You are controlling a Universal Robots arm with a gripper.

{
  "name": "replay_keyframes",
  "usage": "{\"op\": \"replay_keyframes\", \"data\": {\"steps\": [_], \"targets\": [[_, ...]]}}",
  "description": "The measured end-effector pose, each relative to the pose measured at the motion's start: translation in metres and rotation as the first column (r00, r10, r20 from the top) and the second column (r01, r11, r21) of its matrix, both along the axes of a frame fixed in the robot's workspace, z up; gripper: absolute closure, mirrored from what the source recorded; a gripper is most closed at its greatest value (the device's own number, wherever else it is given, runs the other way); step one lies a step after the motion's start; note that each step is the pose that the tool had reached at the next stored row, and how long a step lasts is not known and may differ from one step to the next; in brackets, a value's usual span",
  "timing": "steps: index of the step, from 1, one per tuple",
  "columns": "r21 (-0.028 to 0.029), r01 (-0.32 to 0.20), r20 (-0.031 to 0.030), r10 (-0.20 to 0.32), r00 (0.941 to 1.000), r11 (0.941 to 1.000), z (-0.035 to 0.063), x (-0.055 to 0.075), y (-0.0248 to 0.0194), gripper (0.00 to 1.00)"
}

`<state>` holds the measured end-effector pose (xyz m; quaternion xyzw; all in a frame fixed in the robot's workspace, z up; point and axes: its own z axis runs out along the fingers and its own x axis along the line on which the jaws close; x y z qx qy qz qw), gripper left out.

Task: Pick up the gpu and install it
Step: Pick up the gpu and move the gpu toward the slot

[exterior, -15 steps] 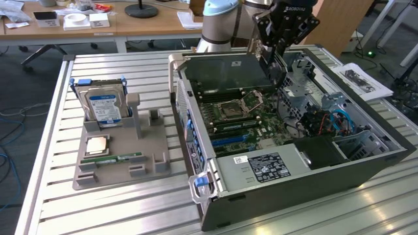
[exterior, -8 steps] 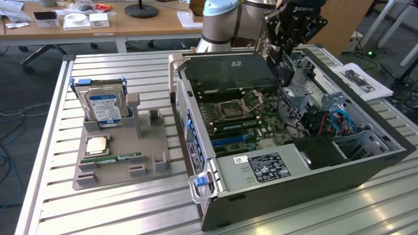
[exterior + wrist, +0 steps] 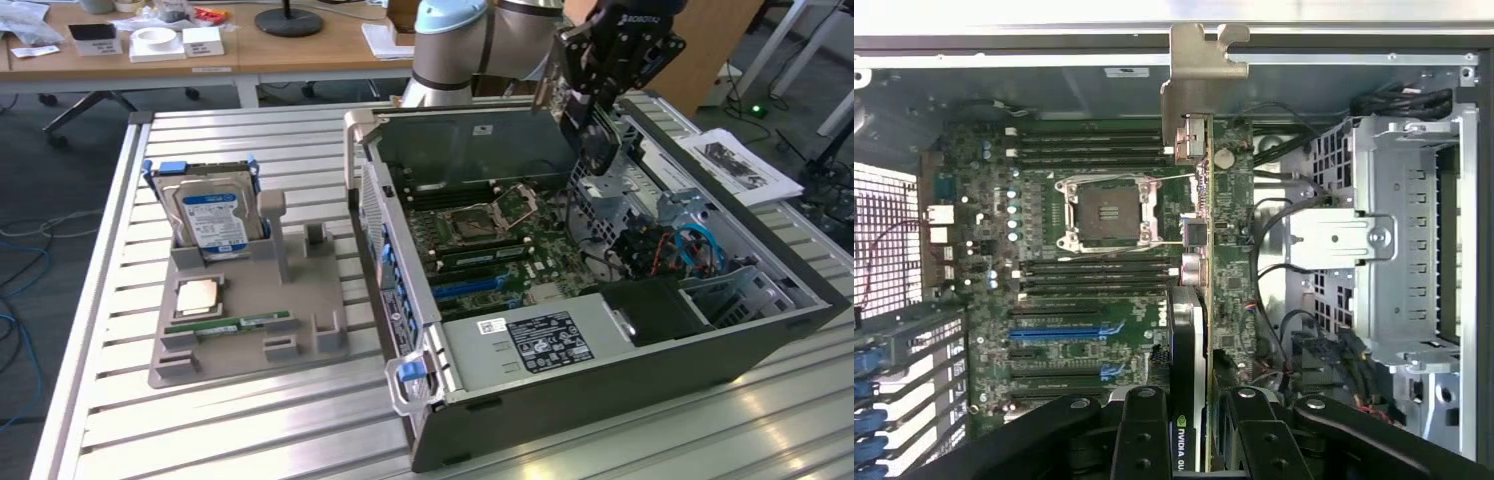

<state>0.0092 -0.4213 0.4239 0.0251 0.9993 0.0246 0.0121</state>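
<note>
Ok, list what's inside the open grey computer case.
Green motherboard with silver processor socket, black memory slots, blue expansion slots; a perforated drive cage. The dark graphics card with silver bracket, gripped by the black gripper, hides the board beneath it.

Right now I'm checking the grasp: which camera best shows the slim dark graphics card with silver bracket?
The wrist view: the slim dark graphics card runs edge-on from its silver bracket to the end effector clamping it. In the exterior view its edge hangs under the end effector.

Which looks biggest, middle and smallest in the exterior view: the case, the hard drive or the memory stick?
1. case, by far the biggest
2. hard drive
3. memory stick, a thin strip
</note>
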Motion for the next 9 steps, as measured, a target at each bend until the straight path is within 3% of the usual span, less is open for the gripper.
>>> {"op": "replay_keyframes", "data": {"steps": [9], "targets": [[0.0001, 0.000, 0.0000, 0.000, 1.0000, 1.0000, 0.0000, 0.0000, 0.0000, 0.73]]}}
